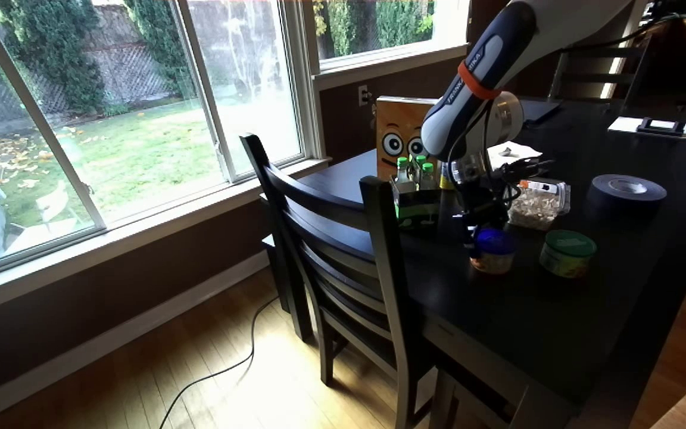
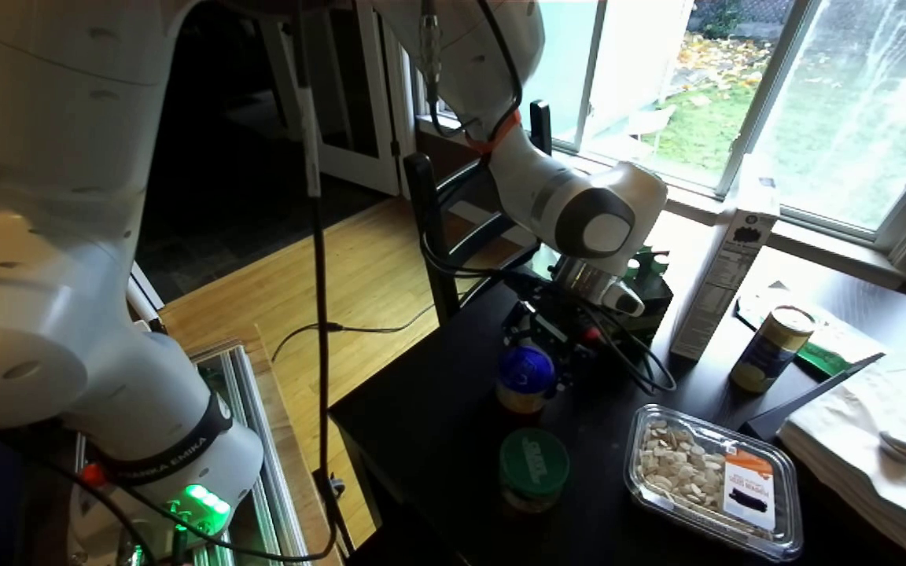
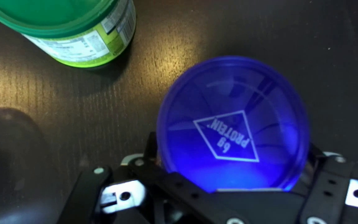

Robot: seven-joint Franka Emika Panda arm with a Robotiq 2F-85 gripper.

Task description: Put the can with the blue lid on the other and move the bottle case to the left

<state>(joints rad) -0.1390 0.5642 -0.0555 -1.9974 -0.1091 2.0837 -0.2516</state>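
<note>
The can with the blue lid stands upright on the dark table in both exterior views (image 1: 492, 261) (image 2: 528, 373). In the wrist view its lid (image 3: 228, 93) fills the middle. My gripper (image 1: 486, 223) (image 3: 233, 149) is down at it, a finger close against each side. The lid hides the contact, so I cannot tell if the fingers press on the can. The green-lidded can (image 1: 568, 255) (image 2: 534, 472) stands a short way off, at the upper left of the wrist view (image 3: 82, 46). The bottle case (image 1: 417, 211) with green-capped bottles is behind the gripper, partly hidden by it (image 2: 661, 295).
A clear container of seeds (image 1: 536, 205) (image 2: 708, 487) is near the cans. A tall cardboard box with eyes (image 1: 393, 146) (image 2: 724, 275) stands behind the bottle case. A tape roll (image 1: 627, 190), a canister (image 2: 771, 350), napkins (image 2: 870, 472) and a chair (image 1: 331, 238) are around.
</note>
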